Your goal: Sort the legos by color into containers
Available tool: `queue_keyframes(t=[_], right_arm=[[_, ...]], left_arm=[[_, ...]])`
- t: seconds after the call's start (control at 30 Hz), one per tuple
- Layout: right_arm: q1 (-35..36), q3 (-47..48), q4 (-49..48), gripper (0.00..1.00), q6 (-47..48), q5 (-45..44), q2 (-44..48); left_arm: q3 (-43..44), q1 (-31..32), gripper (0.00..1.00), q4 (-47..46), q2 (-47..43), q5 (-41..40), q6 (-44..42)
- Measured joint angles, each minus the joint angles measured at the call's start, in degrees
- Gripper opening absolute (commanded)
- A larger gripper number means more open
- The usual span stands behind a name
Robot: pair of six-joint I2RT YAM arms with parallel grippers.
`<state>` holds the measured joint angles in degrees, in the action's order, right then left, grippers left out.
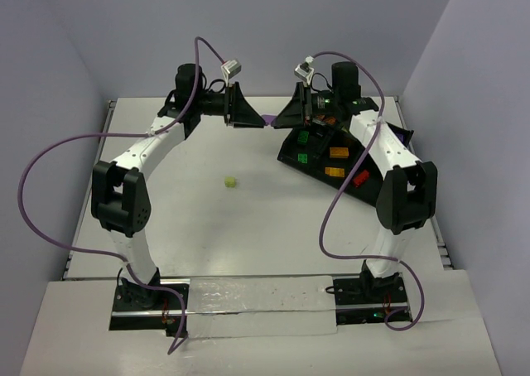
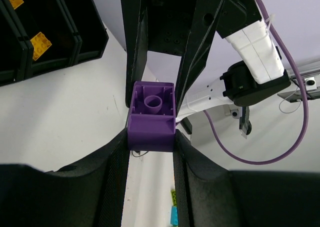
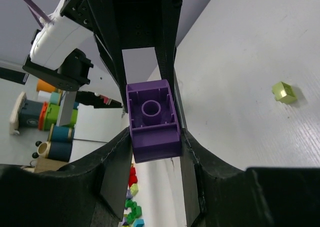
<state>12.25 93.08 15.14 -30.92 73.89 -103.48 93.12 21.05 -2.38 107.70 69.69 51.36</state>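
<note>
Logging what I see on the white table (image 1: 207, 243) from my remote station, item by item.

1. Purple lego (image 2: 151, 104): one brick, held up off the surface at the far middle, between the two arms. Its hollow underside with the round tube shows in both wrist views.

2. Left gripper (image 2: 151, 139): it reaches in from the left. Its fingers are closed against two opposite sides of the purple lego.

3. Right gripper (image 3: 155, 139): it reaches in from the right and meets the left one tip to tip. I read its fingers as pressed on the same brick too, so both grippers grip it at once.

4. Black divided tray (image 1: 291, 154): it sits at the far right, skewed to the table edge and partly under the right arm.

5. Tray contents: green legos (image 1: 304, 136) lie toward its left end and orange legos (image 1: 338, 152) in the middle. A red lego (image 1: 360, 178) lies toward its near right end. I cannot tell the exact compartment lines from above.

6. Yellow-green lego (image 1: 229, 181): one brick alone on the bare surface. It is left of the tray, nearer than the grippers and well apart from both.
</note>
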Motion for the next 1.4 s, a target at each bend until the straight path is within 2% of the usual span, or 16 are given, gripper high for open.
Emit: queue_keyframes(t=[0.03,0.07,0.1,0.13,0.2,0.4,0.53,0.6,0.73,0.83,0.97,1.1,1.3,1.4], right_arm=[[0.0,-0.39,-1.07,0.0,-0.77,0.13,0.0],[0.0,-0.76,-1.88,0.0,-1.31,0.2,0.0],[0.0,-1.02,-2.34,0.0,-1.62,0.23,0.0],[0.0,-1.2,-2.58,0.0,-1.78,0.22,0.0],[0.0,-1.31,-2.11,0.0,-1.47,-0.48,0.0],[-1.58,-1.25,6.11,0.0,3.67,-9.26,0.09],[-6.07,-1.64,11.3,0.0,5.21,-18.09,0.88],[-9.13,-1.97,13.57,0.0,5.25,-24.94,2.08],[-15.81,-3.98,18.39,0.0,3.65,-46.27,7.58],[-20.42,-6.08,20.55,0.0,1.87,-59.0,12.66],[-25.52,-6.56,22.14,0.0,0.36,-70.75,16.02],[-28.77,-6.56,22.62,0.0,0.23,-76.4,14.95],[-30.25,-5.93,22.64,0.0,0.31,-78.69,9.05],[-30.29,-4.88,22.54,0.08,0.31,-78.65,4.99]], left_arm=[[0.0,-0.04,0.2,-0.03,0.0,-0.02,-0.01],[0.0,-0.08,0.39,0.05,0.0,-0.1,-0.08],[0.0,-0.12,0.65,0.22,0.0,-0.2,-0.23],[0.0,-0.13,0.83,0.44,0.0,-0.31,-0.44],[0.21,-0.14,0.99,1.85,0.0,-0.81,-1.46],[1.14,-1.58,0.99,10.63,0.0,-5.54,-7.24],[1.14,-5.15,0.99,15.71,-0.08,-9.6,-10.35],[1.14,-6.93,0.99,18.25,-0.22,-12.38,-11.69],[2.15,-8.59,0.99,24.27,-0.28,-19.97,-14.5],[2.88,-8.48,0.99,27.33,-0.32,-23.95,-15.92],[3.3,-8.29,0.99,30.28,-0.33,-27.29,-17.23],[3.98,-8.29,0.99,32.94,-0.33,-29.29,-18.51],[6.35,-8.23,0.98,37.33,-0.2,-32.27,-21.05],[7.4,-7.97,0.98,39.36,0.13,-34.26,-22.34]])
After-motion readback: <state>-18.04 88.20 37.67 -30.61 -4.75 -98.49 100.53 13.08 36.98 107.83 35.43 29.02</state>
